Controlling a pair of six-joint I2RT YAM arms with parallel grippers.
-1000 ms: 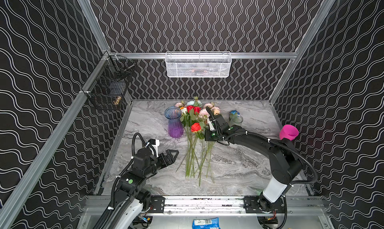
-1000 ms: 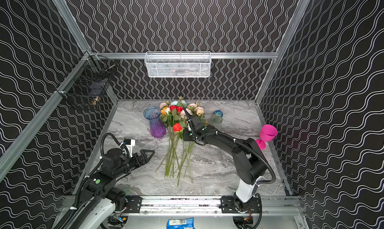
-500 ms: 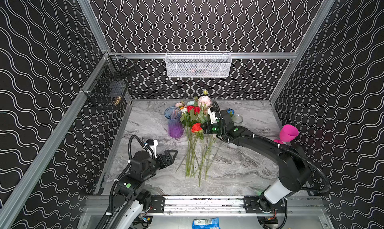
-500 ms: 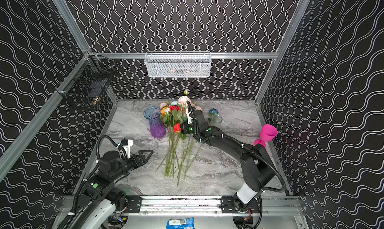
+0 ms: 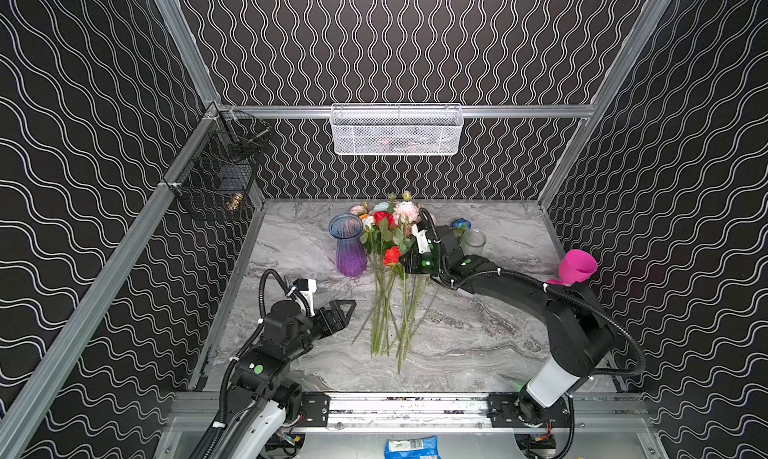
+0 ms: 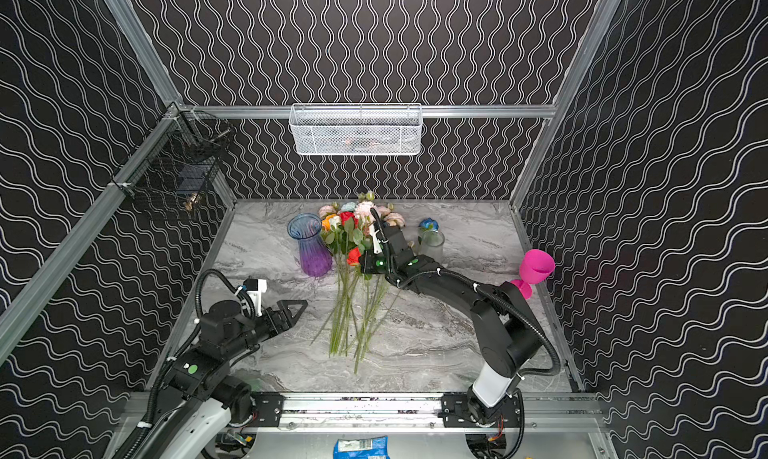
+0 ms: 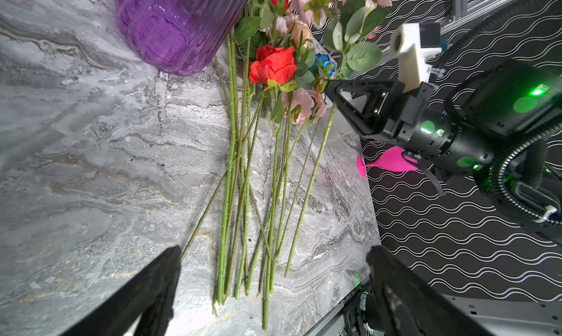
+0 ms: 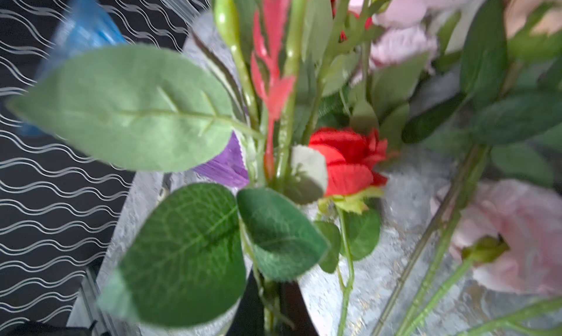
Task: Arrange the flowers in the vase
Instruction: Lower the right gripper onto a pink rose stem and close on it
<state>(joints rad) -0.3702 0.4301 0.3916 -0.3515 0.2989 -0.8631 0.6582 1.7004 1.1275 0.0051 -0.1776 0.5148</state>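
Purple vase point(image 5: 350, 249): just left of my right gripper point(image 5: 409, 265).
Grip: clamped on tilted pink spray point(image 5: 405, 211).
Left gripper point(image 5: 341, 310): wide, empty.

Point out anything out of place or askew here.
A blue packet lies off the table, beyond the front rail. One blue flower sits apart from the heap of flowers, by the frosted glass. The vase stands upright; nothing looks spilled.

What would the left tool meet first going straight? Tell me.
Most likely the flower stems lying just ahead; how high the open left tool rides is unclear, so it might pass over.
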